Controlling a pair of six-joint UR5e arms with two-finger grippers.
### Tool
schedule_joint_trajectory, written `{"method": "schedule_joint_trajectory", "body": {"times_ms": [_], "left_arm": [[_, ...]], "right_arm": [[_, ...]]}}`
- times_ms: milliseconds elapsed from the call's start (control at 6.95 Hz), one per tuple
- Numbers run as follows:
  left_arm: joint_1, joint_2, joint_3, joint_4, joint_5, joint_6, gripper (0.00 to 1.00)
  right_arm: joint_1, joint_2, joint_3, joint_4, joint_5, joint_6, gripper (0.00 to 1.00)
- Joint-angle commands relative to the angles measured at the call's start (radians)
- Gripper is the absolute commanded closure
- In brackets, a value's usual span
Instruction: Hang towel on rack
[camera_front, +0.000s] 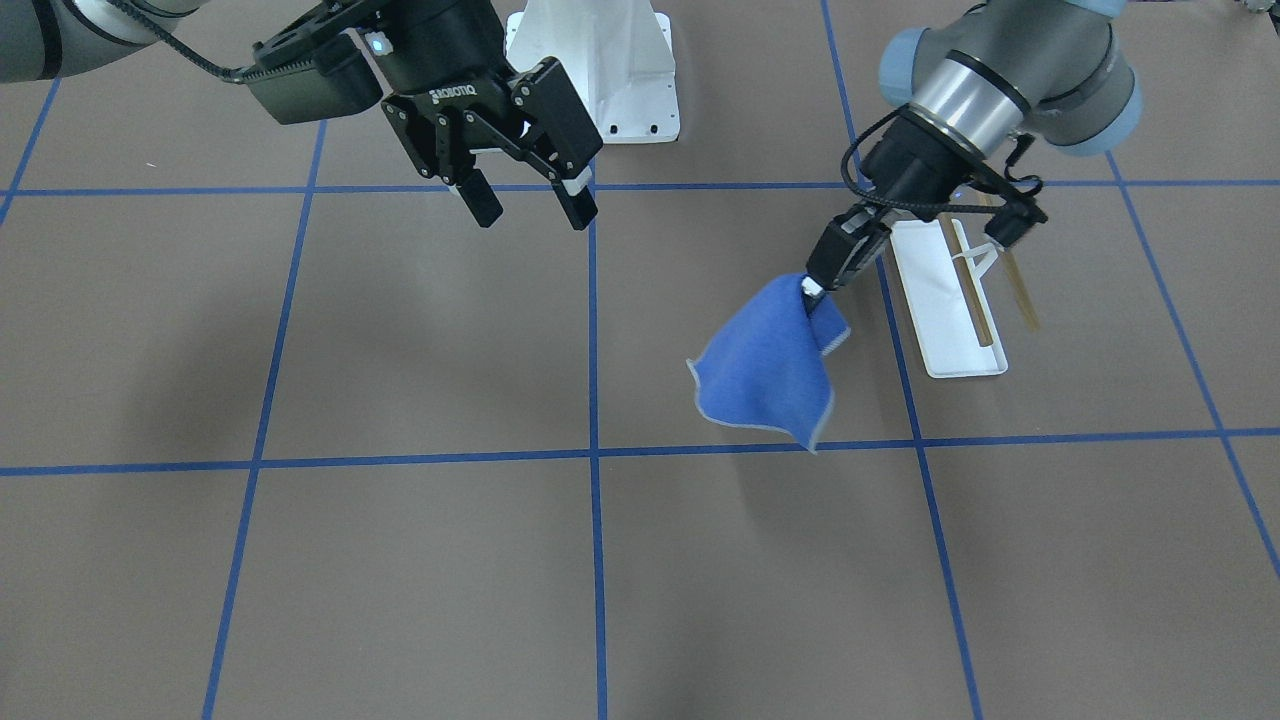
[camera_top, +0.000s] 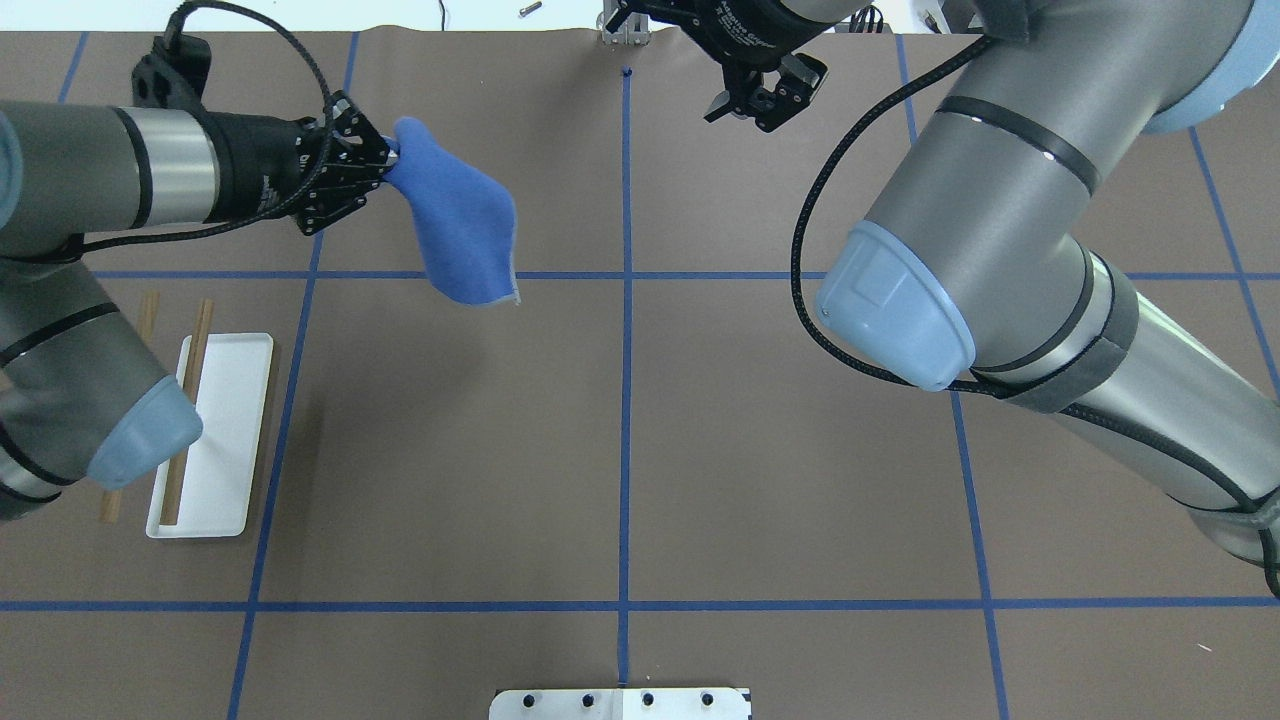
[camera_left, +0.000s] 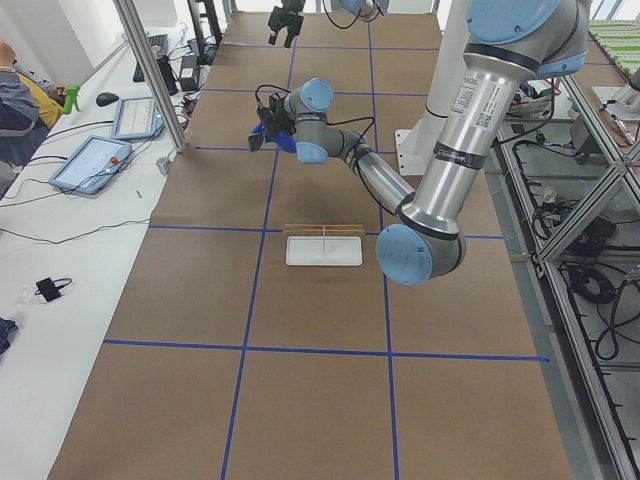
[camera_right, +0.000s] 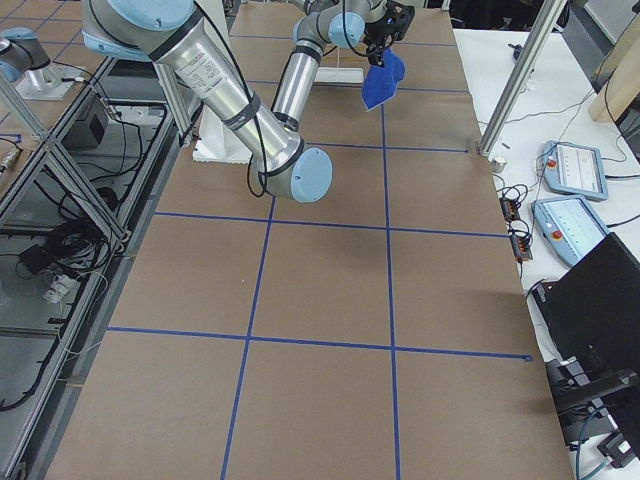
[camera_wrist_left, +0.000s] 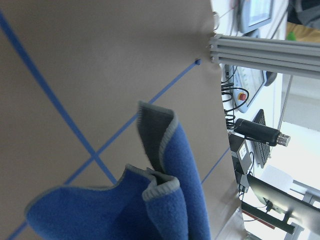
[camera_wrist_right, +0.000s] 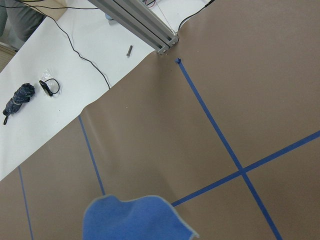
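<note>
The blue towel (camera_front: 768, 372) hangs in the air from one corner, pinched in my left gripper (camera_front: 813, 290), which is shut on it. It also shows in the overhead view (camera_top: 462, 222), hanging off the left gripper (camera_top: 390, 160), and in the left wrist view (camera_wrist_left: 125, 215) with its grey side folded out. The rack (camera_front: 945, 300), a white base with two wooden rods (camera_front: 973, 285), stands just beside the left wrist, toward the robot; overhead it (camera_top: 215, 430) lies near the left elbow. My right gripper (camera_front: 535, 213) is open and empty, held high near the table's middle line.
The big white bolted pedestal (camera_front: 595, 70) stands at the robot's base. Blue tape lines (camera_front: 593, 400) divide the brown table. An aluminium post (camera_left: 150, 75) and tablets (camera_left: 95, 160) stand at the operators' edge beyond the towel.
</note>
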Motion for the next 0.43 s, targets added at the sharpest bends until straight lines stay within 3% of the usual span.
{"method": "schedule_joint_trajectory", "body": {"times_ms": [0,144,288], "left_arm": [[-0.017,0.104,-0.005,0.039,0.131,0.547,1.0],[-0.034,0.087,-0.01,0.122,0.251,0.806,1.0],[-0.039,0.012,-0.017,0.218,0.304,0.912,1.0]], "right_arm": [[0.0,-0.058,0.001,0.086,-0.003,-0.01,0.0],[0.003,-0.063,-0.002,0.088,-0.004,-0.013,0.0],[0.005,-0.064,-0.002,0.088,-0.003,-0.016,0.0]]}}
